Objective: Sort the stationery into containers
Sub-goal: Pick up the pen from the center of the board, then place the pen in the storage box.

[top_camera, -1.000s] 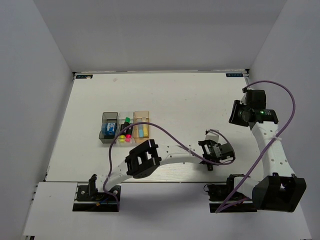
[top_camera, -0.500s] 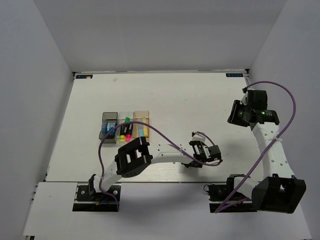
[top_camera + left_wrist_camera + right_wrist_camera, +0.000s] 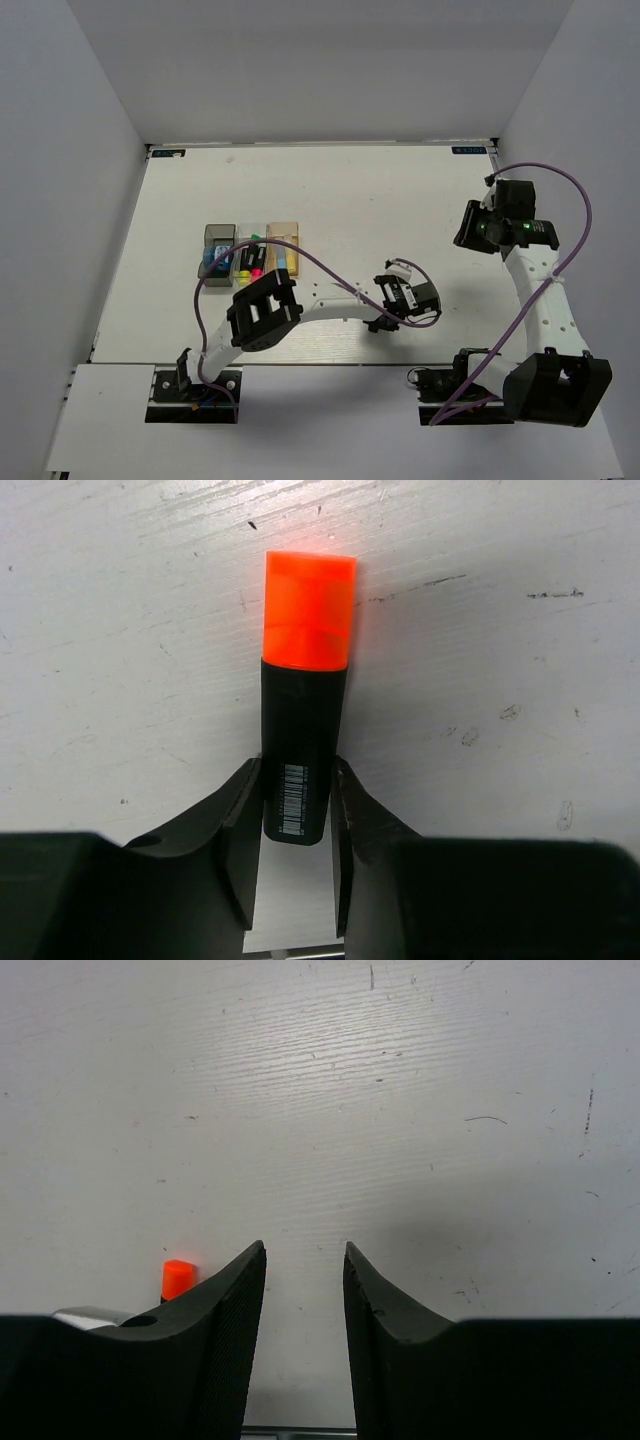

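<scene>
left gripper (image 3: 297, 782): clamped on the black barrel of the orange highlighter (image 3: 304, 705), pinching only the tail end by the barcode label.
orange highlighter: most of it sticks out ahead of the fingers, cap forward, over bare table (image 3: 500, 680) right of centre. Can't tell if it's lifted or resting.
grip risk: with that much overhang, a fast swing could pivot it or slide it out.
trays: dark grey tray (image 3: 219, 229), clear tray (image 3: 252, 229) and tan tray (image 3: 285, 230) sit side by side, well apart from the gripper on its left. The clear one holds highlighters, so it's the likely target.
travel risk: elbow link (image 3: 264, 309) and purple cable (image 3: 318, 262) sit close by the trays in the top view. A careless sweep could snag or shove them.
drop risk: the trays are narrow, so a skewed pen could hang on a rim or fall next door.
right gripper (image 3: 303, 1252): fingers apart, nothing held, parked far right. No conflict expected.
</scene>
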Robot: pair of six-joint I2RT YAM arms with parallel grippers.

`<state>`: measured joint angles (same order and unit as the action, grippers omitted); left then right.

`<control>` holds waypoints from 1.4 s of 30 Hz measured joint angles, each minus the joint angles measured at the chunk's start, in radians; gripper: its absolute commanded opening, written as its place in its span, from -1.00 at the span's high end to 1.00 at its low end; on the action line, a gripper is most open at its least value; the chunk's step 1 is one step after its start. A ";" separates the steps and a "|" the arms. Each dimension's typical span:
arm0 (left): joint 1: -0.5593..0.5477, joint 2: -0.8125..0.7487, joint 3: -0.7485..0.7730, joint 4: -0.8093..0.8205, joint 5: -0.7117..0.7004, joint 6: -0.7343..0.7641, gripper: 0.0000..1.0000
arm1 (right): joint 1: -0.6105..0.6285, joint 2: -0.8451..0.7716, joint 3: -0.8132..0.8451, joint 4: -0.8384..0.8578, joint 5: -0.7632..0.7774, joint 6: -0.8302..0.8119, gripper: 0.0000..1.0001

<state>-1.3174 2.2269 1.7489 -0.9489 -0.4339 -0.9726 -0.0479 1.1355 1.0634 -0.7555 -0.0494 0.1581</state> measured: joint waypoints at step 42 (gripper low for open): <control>0.828 -0.851 -0.629 0.034 0.066 0.364 1.00 | -0.005 0.006 -0.047 0.003 -0.148 -0.012 -0.34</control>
<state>-0.4896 1.3762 1.1202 -0.9150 -0.3676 -0.6090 -0.0525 1.1419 1.0168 -0.7528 -0.1978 0.1459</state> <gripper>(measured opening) 0.375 0.668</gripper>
